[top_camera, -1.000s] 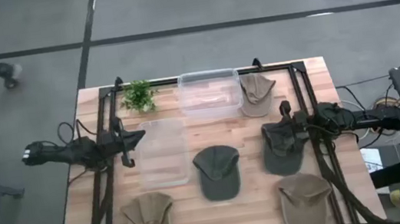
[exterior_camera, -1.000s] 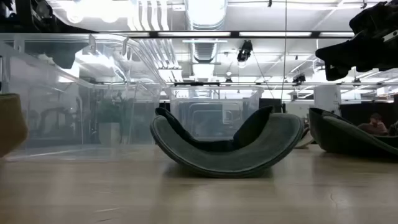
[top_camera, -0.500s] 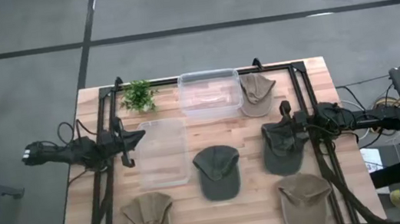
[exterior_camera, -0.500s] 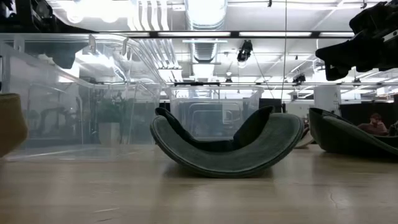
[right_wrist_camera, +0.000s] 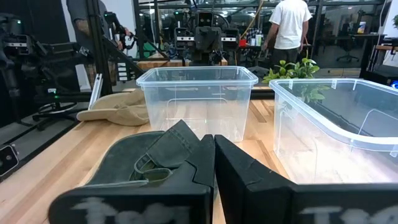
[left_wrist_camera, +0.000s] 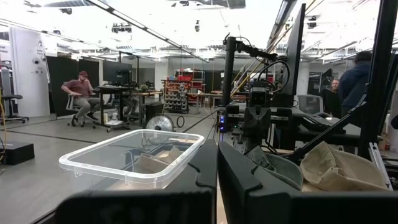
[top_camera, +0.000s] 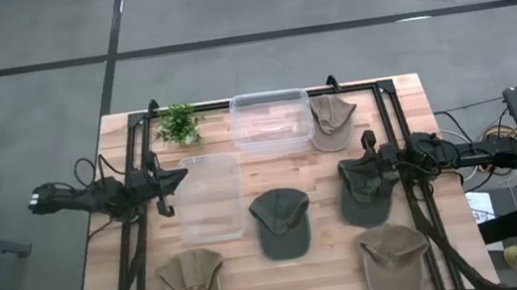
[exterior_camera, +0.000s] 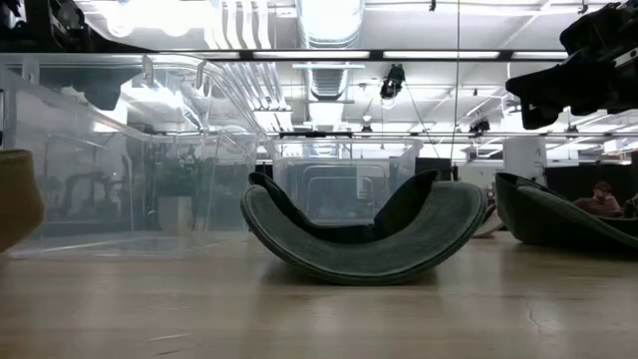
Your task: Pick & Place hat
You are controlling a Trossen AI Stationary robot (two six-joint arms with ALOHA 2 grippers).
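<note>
Several caps lie on the wooden table. A dark green cap (top_camera: 281, 222) lies at the middle, and shows in the low view (exterior_camera: 364, 237). A second dark green cap (top_camera: 365, 191) lies to its right. Tan caps lie at the near left (top_camera: 192, 282), near right (top_camera: 393, 255) and far right (top_camera: 331, 120). My right gripper (top_camera: 346, 166) is shut and hovers over the second dark cap's far-left part, which shows below its fingers (right_wrist_camera: 143, 163). My left gripper (top_camera: 182, 175) is shut and hovers at the left edge of a clear bin (top_camera: 211, 197).
A second clear bin (top_camera: 271, 120) stands at the far middle, with a small green plant (top_camera: 178, 124) to its left. A black frame (top_camera: 133, 141) runs along the table's sides. People show in the room beyond the table in the wrist views.
</note>
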